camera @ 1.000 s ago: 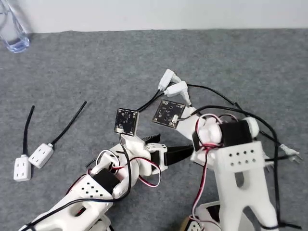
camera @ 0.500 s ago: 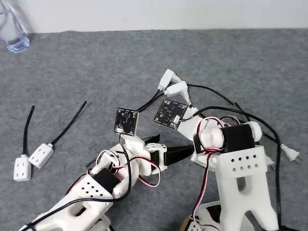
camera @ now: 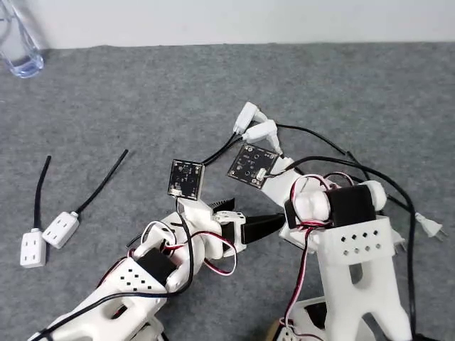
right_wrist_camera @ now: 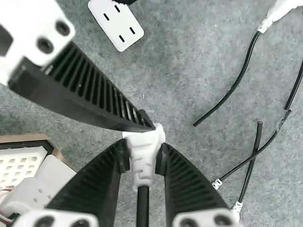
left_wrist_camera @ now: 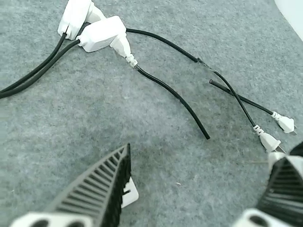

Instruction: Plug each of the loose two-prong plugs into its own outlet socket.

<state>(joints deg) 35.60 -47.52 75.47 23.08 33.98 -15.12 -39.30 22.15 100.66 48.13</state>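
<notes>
Right claw (right_wrist_camera: 142,147) is closed down on a white plug (right_wrist_camera: 142,165): fingers pinch its body, cord runs back between them. The plug's nose touches one finger (right_wrist_camera: 94,99) of the left claw (left_wrist_camera: 206,156), which is spread wide and holds nothing. In the high view the two arms meet at lower centre of frame. A free socket (right_wrist_camera: 116,21) lies flat on the carpet (camera: 142,92) just beyond that left finger. Two more sockets (camera: 60,229) sit at the frame's left edge, well apart from the arms. Mated pairs (camera: 259,131) lie above centre, and a loose plug (camera: 426,226) at the right.

Risks, as judged:
- The left finger stands between plug and socket, so pushing on could twist the plug in the grip.
- The socket is unheld and may skid on the carpet under insertion force.
- A black cord (camera: 341,163) draped over the right arm could snag and tug.
</notes>
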